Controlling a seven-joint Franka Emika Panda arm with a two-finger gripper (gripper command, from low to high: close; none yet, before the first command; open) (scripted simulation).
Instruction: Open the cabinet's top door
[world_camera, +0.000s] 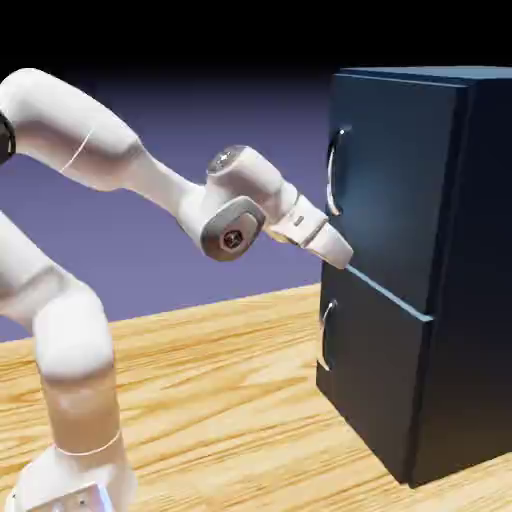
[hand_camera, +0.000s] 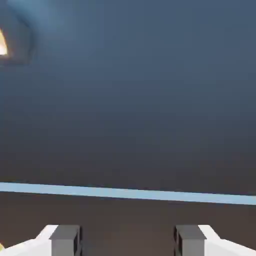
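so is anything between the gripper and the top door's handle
Nothing visible. The gripper, jaws apart and empty, sits at the cabinet front near the seam between the doors, below the top door's handle. Only open air and the bare top door panel lie between them.

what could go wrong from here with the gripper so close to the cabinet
The open gripper sits low, near the seam between the doors, below the top door's handle. Closing here would likely grab nothing. Pushing forward could bump the top door rather than hook the handle. Drifting lower risks catching the lower handle instead.
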